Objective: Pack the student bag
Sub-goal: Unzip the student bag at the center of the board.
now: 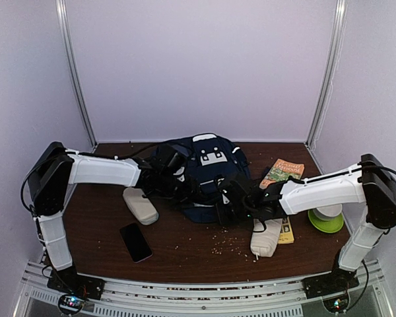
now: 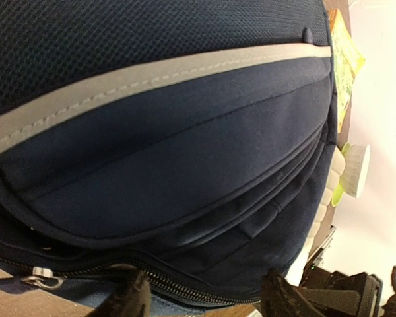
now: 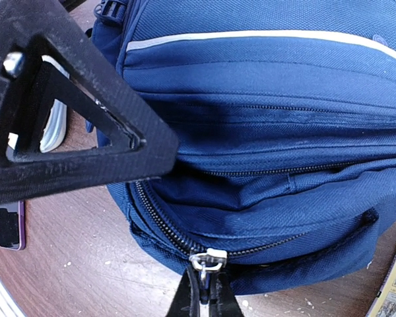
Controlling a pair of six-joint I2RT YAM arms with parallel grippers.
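**At the fingertips of my R hand [image 3: 204,285]: zip pull [image 3: 208,259] of the student bag [image 3: 270,132]**

R hand is pinched shut on the metal zip pull, at the bag's edge nearest me. Straight ahead of those fingers it's all bag: navy fabric, thin pale stripe across the top, zip track running off to both sides of the pull. The bag lies mid-worktop [image 1: 185,254], between my two hands.

L hand [image 2: 204,285] is at the bag from the opposite side. Its fingers stand wide apart w/ the bag's zippered edge in the gap. Can't tell if the pads press the fabric. A second zip pull [image 2: 39,276] sits just off to the left of that hand in its wrist view. In the R wrist view, one black open-frame L finger [image 3: 72,112] is up and left of my R hand. Its tip looks to be touching the bag's side.

A pale pouch [image 1: 140,205] lies just outboard of L hand. The phone [image 1: 136,242] is flat, back toward my L base. Behind R hand, under the forearm, is a second pale pouch [image 1: 266,238]. Books [image 1: 282,173] lie beyond that arm, and a green plate [image 1: 323,224] w/ a white cup [image 1: 329,211] is near the R elbow.
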